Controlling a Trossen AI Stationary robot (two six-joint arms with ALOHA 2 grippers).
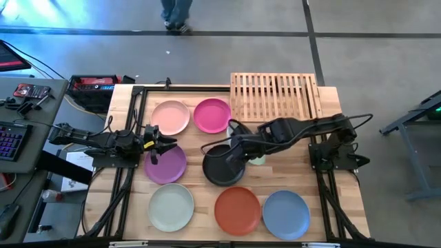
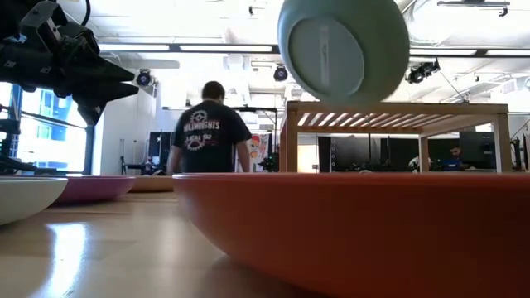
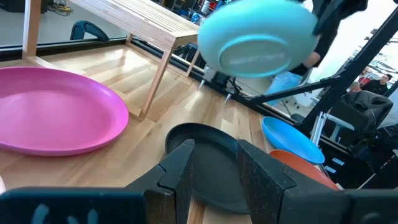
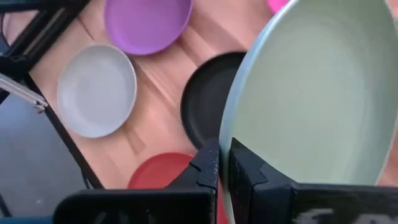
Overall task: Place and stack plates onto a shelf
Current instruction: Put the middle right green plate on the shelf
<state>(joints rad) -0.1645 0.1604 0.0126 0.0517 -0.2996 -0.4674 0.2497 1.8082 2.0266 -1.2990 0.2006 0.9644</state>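
Observation:
The sage green plate (image 4: 311,93) is up in the air, steeply tilted, over the black plate (image 1: 224,167). Its underside (image 2: 344,45) faces the table's near edge. My right gripper (image 1: 236,148) is shut on it. My left gripper (image 1: 160,143) is open and hovers over the far edge of the purple plate (image 1: 165,164). Flat on the table lie the pale pink (image 1: 170,117), magenta (image 1: 212,115), off-white (image 1: 171,207), orange-red (image 1: 238,210) and blue (image 1: 286,213) plates. The bamboo shelf (image 1: 275,96) stands on its legs at the far edge with nothing on top. My right gripper pinches the sage green plate by its rim (image 4: 222,127), with one finger (image 4: 208,165) on the underside and the other (image 4: 249,174) on the inner face. The plate is lifted clear of the table and stands steeply tilted, almost on edge.
The black frame rails (image 1: 127,172) run along the table's left and right sides. A person (image 2: 203,128) stands in the room behind the table. Bare wood shows between the shelf and the right arm's base (image 1: 331,151).

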